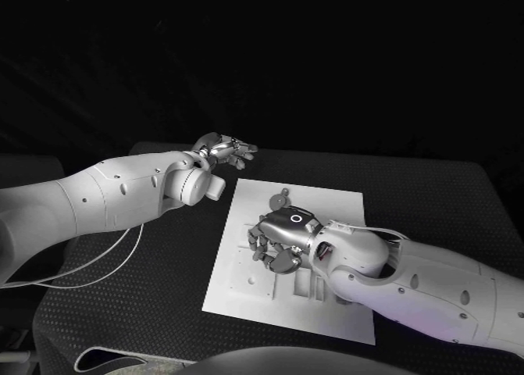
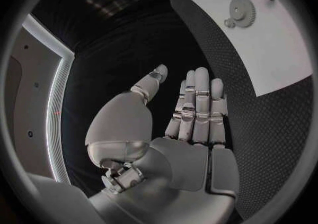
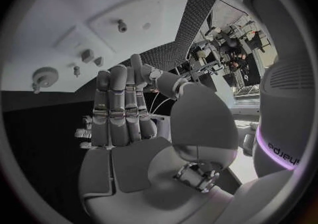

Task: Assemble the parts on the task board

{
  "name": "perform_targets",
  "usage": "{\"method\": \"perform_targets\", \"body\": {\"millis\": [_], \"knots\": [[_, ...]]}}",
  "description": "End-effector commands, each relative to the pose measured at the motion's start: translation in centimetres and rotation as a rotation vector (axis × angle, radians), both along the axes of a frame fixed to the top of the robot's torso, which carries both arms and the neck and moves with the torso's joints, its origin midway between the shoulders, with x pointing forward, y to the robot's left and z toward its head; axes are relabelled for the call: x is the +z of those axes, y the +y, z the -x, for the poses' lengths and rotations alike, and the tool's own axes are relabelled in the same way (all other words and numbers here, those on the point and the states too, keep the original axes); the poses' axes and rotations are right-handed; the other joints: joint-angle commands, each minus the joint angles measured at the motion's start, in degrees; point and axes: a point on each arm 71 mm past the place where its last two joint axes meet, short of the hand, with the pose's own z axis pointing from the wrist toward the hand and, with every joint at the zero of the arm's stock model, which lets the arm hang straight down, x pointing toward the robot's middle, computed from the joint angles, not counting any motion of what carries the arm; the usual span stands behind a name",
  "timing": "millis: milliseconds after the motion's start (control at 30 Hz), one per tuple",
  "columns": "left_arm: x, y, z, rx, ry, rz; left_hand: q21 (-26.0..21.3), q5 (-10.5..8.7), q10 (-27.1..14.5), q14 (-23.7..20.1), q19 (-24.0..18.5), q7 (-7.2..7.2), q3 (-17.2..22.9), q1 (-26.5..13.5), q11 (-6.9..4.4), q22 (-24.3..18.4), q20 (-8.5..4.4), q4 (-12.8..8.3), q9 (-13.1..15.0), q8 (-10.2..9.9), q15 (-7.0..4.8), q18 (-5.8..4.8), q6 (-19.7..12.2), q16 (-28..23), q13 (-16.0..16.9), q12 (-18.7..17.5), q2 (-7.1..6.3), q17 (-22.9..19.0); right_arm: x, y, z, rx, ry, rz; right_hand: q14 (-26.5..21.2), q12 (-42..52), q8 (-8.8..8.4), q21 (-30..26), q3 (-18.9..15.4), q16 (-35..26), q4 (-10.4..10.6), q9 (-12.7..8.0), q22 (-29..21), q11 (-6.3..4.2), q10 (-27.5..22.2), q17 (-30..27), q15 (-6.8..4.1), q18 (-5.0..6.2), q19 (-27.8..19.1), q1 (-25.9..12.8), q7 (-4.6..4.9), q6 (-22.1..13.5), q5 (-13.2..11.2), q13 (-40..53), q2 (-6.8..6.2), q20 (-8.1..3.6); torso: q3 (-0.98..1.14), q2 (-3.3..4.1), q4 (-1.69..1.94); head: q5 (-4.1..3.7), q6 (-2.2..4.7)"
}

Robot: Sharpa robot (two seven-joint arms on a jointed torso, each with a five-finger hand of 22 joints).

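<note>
The white task board (image 1: pixel 329 205) lies in the middle of the black table. A grey gear (image 1: pixel 281 200) sits near its far edge, with more small grey parts around it. My right hand (image 1: pixel 282 239) hovers over the board's left middle, fingers curled in. In the right wrist view that hand (image 3: pixel 126 113) points at the board (image 3: pixel 53 12), where a peg (image 3: pixel 122 25), small blocks (image 3: pixel 87 55) and a round part (image 3: pixel 44 77) stand. My left hand (image 1: pixel 226 148) is off the board's far left corner, fingers (image 2: pixel 199 102) spread and empty. The gear (image 2: pixel 243 11) lies on the board (image 2: pixel 272 49) beside it.
A thin white cable (image 1: pixel 104 262) loops over the table below my left arm. Recesses and slots (image 1: pixel 301 287) mark the board's near part, beside my right forearm. The black table mat (image 1: pixel 430 203) runs past the board on both sides.
</note>
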Motion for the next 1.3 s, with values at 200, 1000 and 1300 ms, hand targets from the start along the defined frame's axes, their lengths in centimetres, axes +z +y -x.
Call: {"method": "perform_targets", "body": {"millis": [200, 1000, 1300], "knots": [[0.1, -0.7, -0.1, -0.016, -0.002, 0.016, -0.24, -0.25, -0.38, 0.36, 0.02, 0.0, -0.08, -0.33, 0.17, 0.11, -2.01, 0.32, -0.06, 0.25, -0.01, -0.18, -0.37, -0.26, -0.07, 0.03, -0.01, 0.08, -1.9, 1.0, 0.7, 0.018, -0.007, 0.036, -0.19, 0.02, 0.15, 0.47, 0.47, 0.29, -0.24, 1.78, 1.15, 0.05, 0.27, 0.08, -0.46, 0.78, 0.43, -0.22, 0.02, 0.31, -0.05, 0.12, 0.6, -0.19, -0.07, -0.06, 0.19, 0.7, -0.76], [0.1, -1.2, -0.2, -0.026, 0.001, 0.019, -0.3, -0.26, -0.4, 0.36, 0.02, 0.0, -0.09, -0.36, 0.18, 0.15, -2.01, 0.38, -0.12, 0.3, -0.01, -0.19, -0.4, -0.32, -0.07, 0.03, -0.01, 0.16, -4.4, 1.6, 1.4, 0.036, 0.033, 0.084, -0.25, -0.02, 0.14, 0.7, 0.48, 0.45, -0.77, 2.01, 1.16, 0.03, 0.29, 0.17, -0.51, 0.78, 0.44, -0.49, 0.02, 0.29, -0.04, 0.4, 0.9, -0.23, 0.21, 0.04, -0.12, 1.73, -1.88], [0.1, -1.3, -0.2, -0.028, 0.001, 0.02, -0.32, -0.26, -0.41, 0.36, 0.02, 0.01, -0.09, -0.37, 0.18, 0.17, -2.01, 0.4, -0.14, 0.32, -0.01, -0.19, -0.42, -0.34, -0.07, 0.03, 0.0, 0.2, -4.7, 1.7, 1.5, 0.04, 0.04, 0.098, -0.26, -0.04, 0.13, 0.81, 0.42, 0.53, -1.02, 2.12, 1.16, 0.01, 0.31, 0.21, -0.52, 0.78, 0.44, -0.68, 0.02, 0.3, -0.03, 0.54, 1.08, -0.24, 0.17, 0.02, -0.1, 1.91, -1.99]]}}
